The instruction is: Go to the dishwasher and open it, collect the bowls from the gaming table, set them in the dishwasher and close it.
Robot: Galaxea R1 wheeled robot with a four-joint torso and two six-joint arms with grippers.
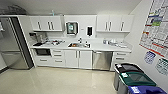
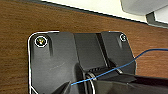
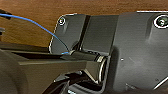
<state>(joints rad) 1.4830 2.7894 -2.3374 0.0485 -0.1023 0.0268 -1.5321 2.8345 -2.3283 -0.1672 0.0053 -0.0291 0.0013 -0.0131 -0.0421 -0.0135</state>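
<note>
Kitchenette ahead: you see the dishwasher (image 1: 102, 60) under the bench (image 1: 110, 47), door shut, well beyond your fingers. Nothing done. Finger state: cannot tell.

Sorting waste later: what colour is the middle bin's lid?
Dark green lid, clearest in the head view.

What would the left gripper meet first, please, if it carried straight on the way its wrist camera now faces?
Probably the robot's dark plate. A blue cable also lies in that line, though depth is unclear.
</note>
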